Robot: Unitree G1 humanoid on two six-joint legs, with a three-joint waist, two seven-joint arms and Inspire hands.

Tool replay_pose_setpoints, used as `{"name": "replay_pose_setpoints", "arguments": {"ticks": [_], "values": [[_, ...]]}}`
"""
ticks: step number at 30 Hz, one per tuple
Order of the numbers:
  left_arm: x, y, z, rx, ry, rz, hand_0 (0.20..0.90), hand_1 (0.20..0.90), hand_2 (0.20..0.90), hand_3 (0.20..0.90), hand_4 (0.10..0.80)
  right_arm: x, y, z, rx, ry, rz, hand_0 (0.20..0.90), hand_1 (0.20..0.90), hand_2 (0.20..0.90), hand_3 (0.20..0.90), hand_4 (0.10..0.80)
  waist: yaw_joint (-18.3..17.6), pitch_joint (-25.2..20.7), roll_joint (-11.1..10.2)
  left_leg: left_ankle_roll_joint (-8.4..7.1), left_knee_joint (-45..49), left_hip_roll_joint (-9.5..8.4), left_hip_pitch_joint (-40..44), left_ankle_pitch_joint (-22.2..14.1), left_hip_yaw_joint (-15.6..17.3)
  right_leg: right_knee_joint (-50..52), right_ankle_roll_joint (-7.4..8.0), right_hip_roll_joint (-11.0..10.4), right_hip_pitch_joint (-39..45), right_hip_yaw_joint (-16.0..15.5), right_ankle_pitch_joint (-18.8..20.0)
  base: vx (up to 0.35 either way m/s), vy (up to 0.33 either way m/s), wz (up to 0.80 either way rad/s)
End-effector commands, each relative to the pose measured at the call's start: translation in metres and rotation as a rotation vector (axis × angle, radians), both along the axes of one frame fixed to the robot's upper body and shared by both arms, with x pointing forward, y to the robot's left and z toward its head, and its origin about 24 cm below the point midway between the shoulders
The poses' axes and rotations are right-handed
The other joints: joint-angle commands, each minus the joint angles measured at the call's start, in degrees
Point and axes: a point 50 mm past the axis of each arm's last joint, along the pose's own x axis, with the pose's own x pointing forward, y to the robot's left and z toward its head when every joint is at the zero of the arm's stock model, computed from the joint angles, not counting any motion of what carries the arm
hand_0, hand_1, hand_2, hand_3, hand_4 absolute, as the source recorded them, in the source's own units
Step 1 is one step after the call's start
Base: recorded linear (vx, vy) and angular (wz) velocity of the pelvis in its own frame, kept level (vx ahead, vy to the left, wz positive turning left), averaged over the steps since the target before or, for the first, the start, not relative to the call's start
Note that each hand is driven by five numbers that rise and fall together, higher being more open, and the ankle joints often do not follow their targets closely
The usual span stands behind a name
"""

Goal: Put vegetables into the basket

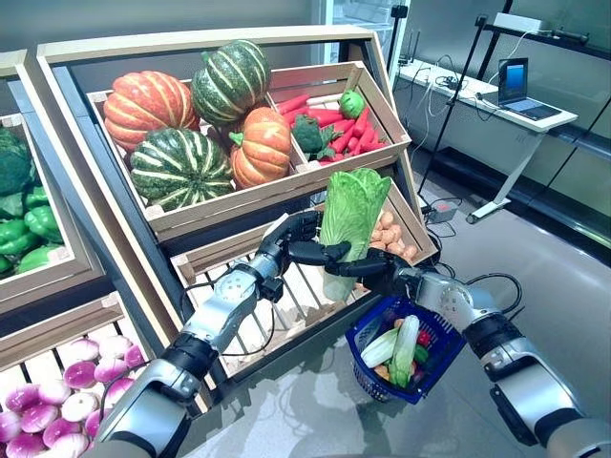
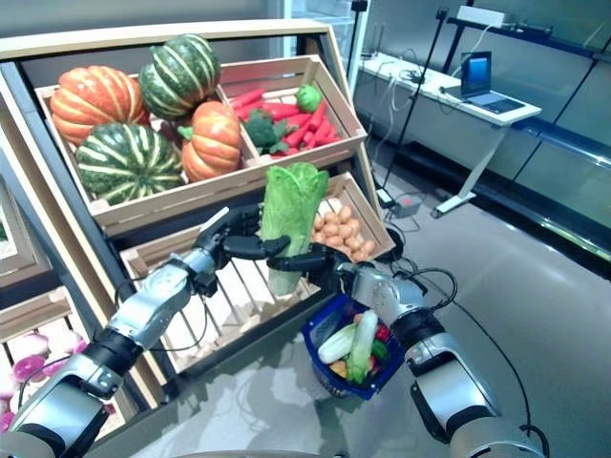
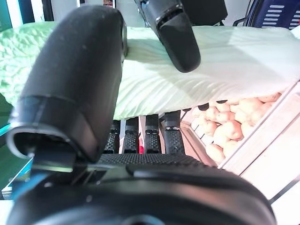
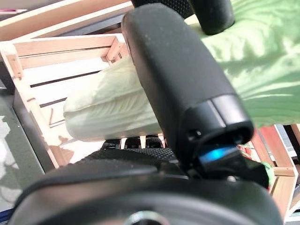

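- Pale green leafy napa cabbage (image 1: 351, 224) stands upright, clasped by both the left hand (image 1: 304, 240) and right hand (image 1: 374, 269), before the lower wooden crate's front edge.
- Blue plastic basket (image 1: 441, 345) hanging below already holds several vegetables; the cabbage is not yet in.

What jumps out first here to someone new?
A tall pale-green napa cabbage held upright between the left hand and right hand, in front of the slatted wooden crate. Below the right arm hangs a blue plastic basket already holding vegetables. Above, striped green and orange pumpkins fill the upper wooden crate.
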Motion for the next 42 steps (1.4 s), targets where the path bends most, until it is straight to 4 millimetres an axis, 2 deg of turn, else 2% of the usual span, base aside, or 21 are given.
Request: {"name": "replay_pose_setpoints", "arguments": {"ticks": [1, 2, 3, 4, 14, 21, 22, 23, 30, 35, 42], "values": [[0.002, -0.061, 0.101, -0.275, -0.378, -0.255, 0.300, 0.300, 0.300, 0.300, 0.400, 0.024, 0.023, 0.037, 0.103, -0.066, 0.070, 0.900, 0.900, 0.900, 0.900, 0.800, 1.5, -4.1, 0.0, 2.66, 0.1, -3.94, -1.5, -3.5, 0.2, 0.2, -2.38, 0.2, 0.7, 2.5, -2.2, -0.012, 0.001, 0.07], [0.002, -0.061, 0.101, -0.275, -0.378, -0.255, 0.300, 0.300, 0.300, 0.300, 0.400, 0.024, 0.023, 0.038, 0.113, -0.066, 0.067, 0.900, 0.900, 0.900, 0.900, 0.800, 1.5, -4.2, 0.0, 2.66, 0.1, -3.94, -1.5, -3.5, 0.1, 0.2, -2.39, 0.2, 0.7, 2.5, -2.2, -0.012, 0.001, 0.07], [0.002, -0.061, 0.102, -0.275, -0.378, -0.256, 0.300, 0.300, 0.300, 0.300, 0.400, 0.025, 0.022, 0.038, 0.126, -0.072, 0.063, 0.375, 0.375, 0.375, 0.375, 0.450, 1.5, -4.2, 0.0, 2.65, 0.1, -3.91, -1.6, -3.5, 0.1, 0.2, -2.42, 0.2, 0.7, 2.6, -2.2, -0.012, 0.000, 0.06], [0.002, -0.061, 0.102, -0.276, -0.377, -0.257, 0.300, 0.300, 0.300, 0.300, 0.400, 0.026, 0.022, 0.039, 0.139, -0.082, 0.057, 0.300, 0.300, 0.300, 0.300, 0.400, 1.5, -4.2, 0.1, 2.64, 0.1, -3.89, -1.6, -3.5, 0.0, 0.2, -2.43, 0.2, 0.7, 2.6, -2.2, -0.009, 0.000, 0.04], [0.001, -0.061, 0.099, -0.273, -0.369, -0.265, 0.300, 0.300, 0.300, 0.300, 0.400, 0.027, 0.021, 0.045, 0.169, -0.139, 0.043, 0.300, 0.300, 0.300, 0.300, 0.400, 1.3, -4.3, 0.4, 2.63, 0.1, -3.96, -1.4, -3.7, -0.4, 0.1, -2.33, 0.1, 0.8, 2.8, -2.3, 0.000, 0.000, 0.00], [0.004, -0.057, 0.096, -0.257, -0.356, -0.245, 0.300, 0.300, 0.300, 0.300, 0.400, 0.028, 0.013, 0.046, 0.153, -0.163, 0.029, 0.300, 0.300, 0.300, 0.300, 0.400, 1.0, -4.2, 0.4, 2.68, 0.1, -3.96, -1.5, -3.7, -0.3, 0.1, -2.28, 0.1, 0.6, 3.2, -2.2, 0.000, 0.000, 0.00], [0.005, -0.057, 0.095, -0.251, -0.348, -0.237, 0.514, 0.514, 0.514, 0.514, 0.543, 0.028, 0.012, 0.046, 0.144, -0.166, 0.025, 0.300, 0.300, 0.300, 0.300, 0.400, 0.9, -4.2, 0.4, 2.68, 0.1, -3.94, -1.5, -3.7, -0.3, 0.1, -2.26, 0.1, 0.5, 3.2, -2.2, 0.000, 0.000, 0.00], [0.005, -0.056, 0.094, -0.245, -0.340, -0.228, 0.900, 0.900, 0.900, 0.900, 0.800, 0.028, 0.010, 0.046, 0.128, -0.171, 0.021, 0.300, 0.300, 0.300, 0.300, 0.400, 0.9, -4.1, 0.4, 2.68, 0.1, -3.94, -1.5, -3.6, -0.3, 0.1, -2.24, 0.1, 0.5, 3.3, -2.1, 0.000, 0.000, 0.00], [0.010, -0.043, 0.090, -0.219, -0.325, -0.163, 0.900, 0.900, 0.900, 0.900, 0.800, 0.030, -0.009, 0.044, 0.070, -0.172, -0.028, 0.300, 0.300, 0.300, 0.300, 0.400, 0.7, -4.1, 0.3, 2.72, 0.1, -3.99, -1.5, -3.7, -0.1, 0.1, -2.12, 0.1, 0.3, 3.6, -2.1, 0.000, 0.000, 0.00], [0.014, -0.024, 0.083, -0.184, -0.305, -0.109, 0.900, 0.900, 0.900, 0.900, 0.800, 0.026, -0.036, 0.036, 0.044, -0.150, -0.091, 0.300, 0.300, 0.300, 0.300, 0.400, 0.2, -4.1, 0.2, 2.74, 0.1, -3.93, -1.6, -3.5, 0.4, 0.1, -2.02, 0.2, 0.0, 3.8, -1.9, 0.000, 0.000, 0.00], [0.019, 0.001, 0.082, -0.113, -0.309, -0.051, 0.900, 0.900, 0.900, 0.900, 0.800, 0.012, -0.081, 0.011, 0.011, -0.070, -0.213, 0.300, 0.300, 0.300, 0.300, 0.400, -0.4, -3.9, 0.3, 2.81, 0.1, -3.81, -1.7, -3.4, 1.1, 0.1, -1.89, 0.2, -0.3, 4.2, -1.7, -0.001, 0.004, -0.02]]}}
